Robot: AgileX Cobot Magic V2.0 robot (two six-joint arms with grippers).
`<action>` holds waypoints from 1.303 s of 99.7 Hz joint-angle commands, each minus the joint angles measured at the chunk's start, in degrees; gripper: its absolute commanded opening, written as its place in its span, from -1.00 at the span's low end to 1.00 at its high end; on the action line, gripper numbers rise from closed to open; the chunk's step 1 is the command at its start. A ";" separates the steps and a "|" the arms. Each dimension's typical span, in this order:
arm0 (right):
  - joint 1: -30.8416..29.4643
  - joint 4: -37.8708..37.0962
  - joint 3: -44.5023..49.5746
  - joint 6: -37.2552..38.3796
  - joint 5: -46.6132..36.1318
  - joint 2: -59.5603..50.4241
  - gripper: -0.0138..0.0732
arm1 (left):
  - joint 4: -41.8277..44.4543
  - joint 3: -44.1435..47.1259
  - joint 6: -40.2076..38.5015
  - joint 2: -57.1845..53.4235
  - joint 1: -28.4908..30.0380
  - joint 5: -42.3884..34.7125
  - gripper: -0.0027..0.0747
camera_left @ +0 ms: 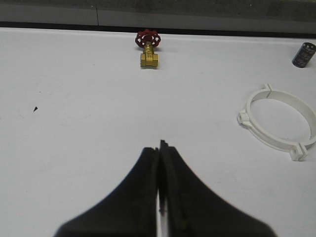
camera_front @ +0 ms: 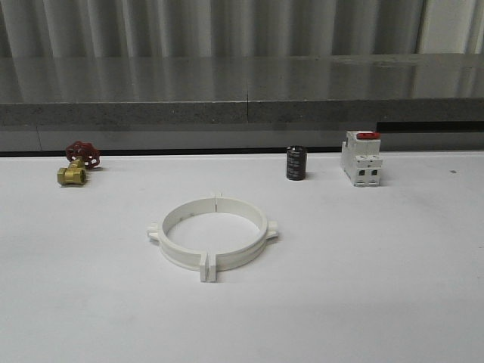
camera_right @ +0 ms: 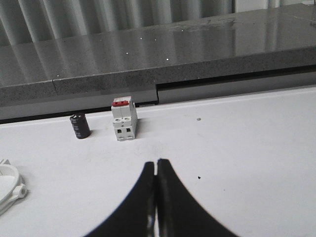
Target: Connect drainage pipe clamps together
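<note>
The two white drainage pipe clamps (camera_front: 214,231) lie in the middle of the table, joined end to end as one ring, with tabs meeting at the front and back and a small lug on each side. The ring (camera_left: 279,122) also appears in the left wrist view, and its edge (camera_right: 10,185) in the right wrist view. My left gripper (camera_left: 160,146) is shut with nothing in it, well clear of the ring over bare table. My right gripper (camera_right: 156,163) is shut and empty too, apart from the ring.
A brass valve with a red handwheel (camera_front: 78,161) sits at the back left. A black cylinder (camera_front: 296,162) and a white block with a red top (camera_front: 361,157) stand at the back right. A grey ledge (camera_front: 242,98) runs along behind the table.
</note>
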 commanded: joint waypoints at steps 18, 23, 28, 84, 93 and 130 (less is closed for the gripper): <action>-0.28 0.33 -0.90 -1.56 -6.80 0.50 -0.84 | -0.34 -1.45 -0.58 0.35 0.23 -4.15 -0.99; -0.28 0.33 -0.90 -1.56 -6.65 0.50 -0.84 | -0.34 -1.45 -0.58 0.35 0.23 -4.15 -0.99; -0.28 0.33 -0.90 -1.56 -6.41 0.50 -0.84 | -0.34 -1.45 -0.58 0.35 0.23 -4.15 -0.99; -0.28 0.33 -0.90 -1.56 -6.00 0.50 -0.84 | -0.34 -1.45 -0.58 0.35 0.23 -4.15 -0.99; -0.28 0.33 -0.90 -1.56 -6.00 0.50 -0.84 | -0.34 -1.45 -0.58 0.35 0.23 -4.15 -0.99; -0.28 0.33 -0.90 -1.56 -6.00 0.50 -0.84 | 2.70 -0.86 -0.58 0.14 0.46 -5.02 -0.99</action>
